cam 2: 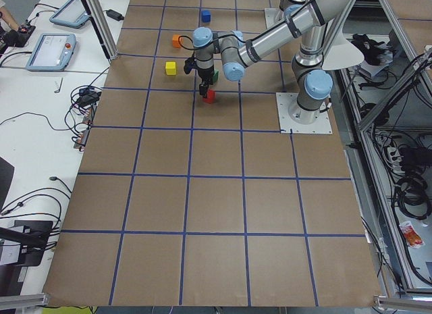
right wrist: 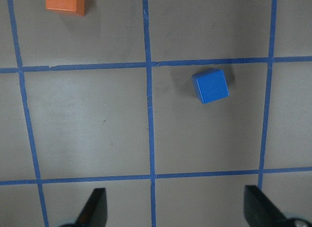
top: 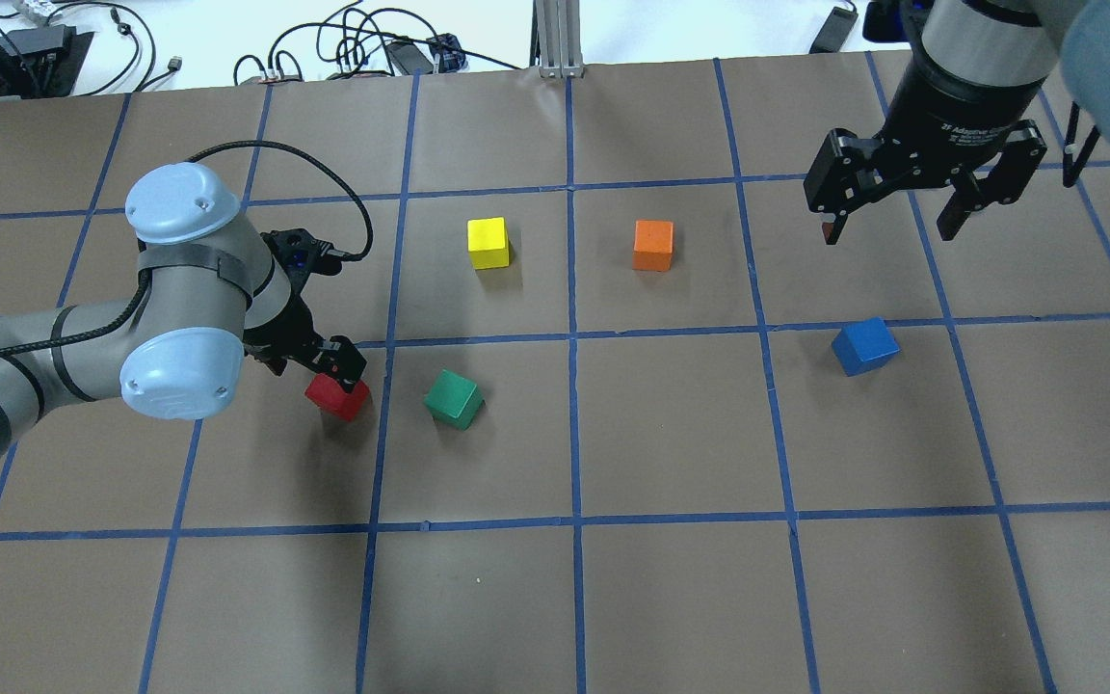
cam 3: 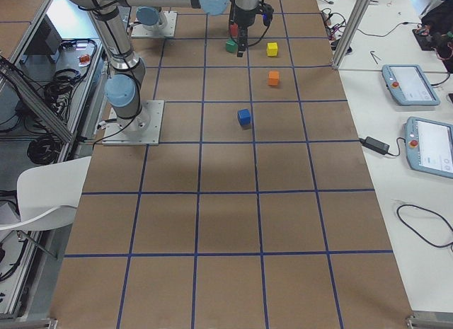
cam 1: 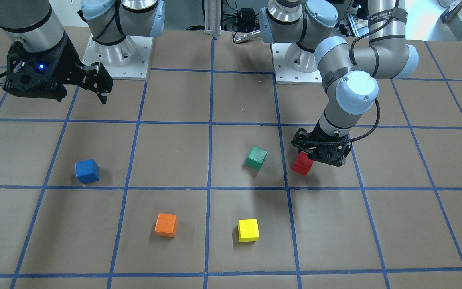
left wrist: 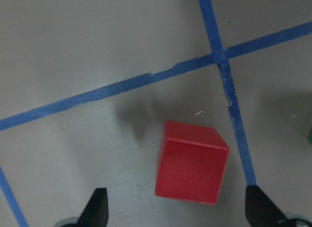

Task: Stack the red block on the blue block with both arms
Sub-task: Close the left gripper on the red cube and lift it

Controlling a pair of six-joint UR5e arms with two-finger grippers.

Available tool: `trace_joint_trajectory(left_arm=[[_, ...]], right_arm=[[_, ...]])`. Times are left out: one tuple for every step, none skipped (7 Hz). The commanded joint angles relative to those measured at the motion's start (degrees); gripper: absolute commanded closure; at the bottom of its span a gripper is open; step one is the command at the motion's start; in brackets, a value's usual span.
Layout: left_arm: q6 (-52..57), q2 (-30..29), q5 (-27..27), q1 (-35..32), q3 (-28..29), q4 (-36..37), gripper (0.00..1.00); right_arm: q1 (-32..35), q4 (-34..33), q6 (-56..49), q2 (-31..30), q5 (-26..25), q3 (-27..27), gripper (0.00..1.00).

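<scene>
Obs.: the red block (left wrist: pixel 191 162) is being seen as a small solid cube, bright red and matte. In the left wrist view its top face is reading lighter and its near side face darker. It is resting on the brown-papered table (top: pixel 671 598), turned slightly off the grid, just beside a blue tape line (left wrist: pixel 237 124) and close to a tape crossing.

The left gripper (left wrist: pixel 178 212) is being moved toward the red block and is still just short of it. Its fingers (left wrist: pixel 99 207) are spread wide, with the block not yet between them. A gap is showing on each side, so no contact is being recorded.

The blue block (top: pixel 864 346) is being seen as a royal-blue matte cube of the same size. It is sitting flat on the table, well apart from the red block, in the robot's right half and also skewed to the grid.

The right gripper (top: pixel 887 231) is being held above the table, beyond the blue block and apart from it. Its fingers (right wrist: pixel 97 207) are spread and nothing is being pinched.

A green block (top: pixel 453 398) is lying near the red block, across the tape line from it. A yellow block (top: pixel 488 242) and an orange block (top: pixel 653 245) are lying farther out, each in its own grid square.
</scene>
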Motion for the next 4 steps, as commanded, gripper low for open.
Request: trace_joint_trajectory(left_arm=[[0.6,-1.9,-0.4,-0.4,-0.8,1.8,0.00],[1.1,-2.6,-0.4,-0.5,-1.9,2.9,0.00],[2.0,-2.6,-0.6,-0.5,-2.7,7.0,0.09],[2.3,-3.1,-0.4,-0.5,-2.8,8.0,0.34]], right_arm=[[0.0,0.0,0.0,0.0,0.0,0.0,0.00],[0.0,0.0,0.0,0.0,0.0,0.0,0.00],[0.0,0.0,0.0,0.0,0.0,0.0,0.00],[0.0,0.0,0.0,0.1,0.0,0.0,0.00]])
